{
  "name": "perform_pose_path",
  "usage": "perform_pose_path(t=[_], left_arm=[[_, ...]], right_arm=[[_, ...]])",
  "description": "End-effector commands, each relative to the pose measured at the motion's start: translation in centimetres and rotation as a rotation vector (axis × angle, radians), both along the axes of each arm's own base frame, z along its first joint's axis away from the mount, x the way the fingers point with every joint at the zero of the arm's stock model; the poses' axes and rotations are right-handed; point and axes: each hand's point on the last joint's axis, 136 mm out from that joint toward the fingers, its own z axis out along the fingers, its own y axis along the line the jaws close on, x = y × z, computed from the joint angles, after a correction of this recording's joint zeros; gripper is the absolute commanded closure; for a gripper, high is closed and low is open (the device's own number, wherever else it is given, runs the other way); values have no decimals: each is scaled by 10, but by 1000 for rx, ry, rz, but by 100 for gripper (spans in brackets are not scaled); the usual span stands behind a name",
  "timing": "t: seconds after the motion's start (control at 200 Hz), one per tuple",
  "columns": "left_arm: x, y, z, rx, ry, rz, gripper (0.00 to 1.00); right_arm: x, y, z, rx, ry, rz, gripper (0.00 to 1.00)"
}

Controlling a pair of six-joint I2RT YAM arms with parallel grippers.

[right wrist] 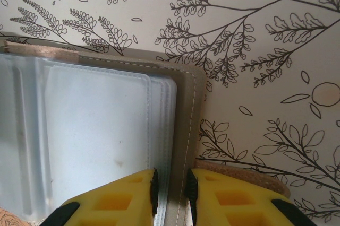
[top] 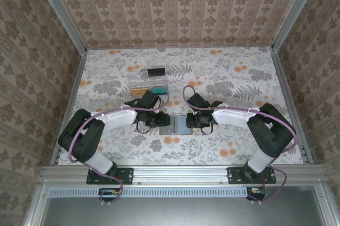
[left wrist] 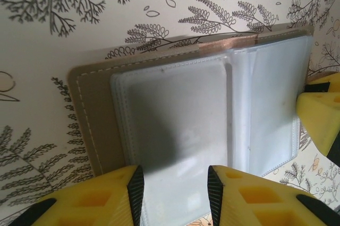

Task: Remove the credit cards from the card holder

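The card holder lies open and flat on the flowered cloth between both arms, taupe border round cloudy grey-blue pocket panels. My left gripper hovers open over the left panel, fingers partway apart with nothing between them. My right gripper stands low over the holder's right border, jaws a narrow gap apart astride the stitched edge, which lies flat and unpinched. I make out no card in the pockets. A yellow-orange credit card lies in the clear tray behind.
The clear plastic tray stands just behind the left gripper and also holds a black and a teal flat piece. A cork-coloured strap lies beside the holder under my right finger. Patterned walls enclose the table.
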Motion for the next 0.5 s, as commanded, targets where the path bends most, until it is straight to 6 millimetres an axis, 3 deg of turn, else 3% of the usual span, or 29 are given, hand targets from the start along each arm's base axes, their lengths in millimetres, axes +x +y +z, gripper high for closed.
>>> perform_pose_path(t=[0.0, 0.495], left_arm=[[-3, 4, 3, 18, -16, -10, 60], [-10, 0, -15, 24, 56, -32, 61]], right_arm=[[-10, -1, -19, -22, 54, 3, 74], [-10, -1, -18, -20, 55, 3, 74]])
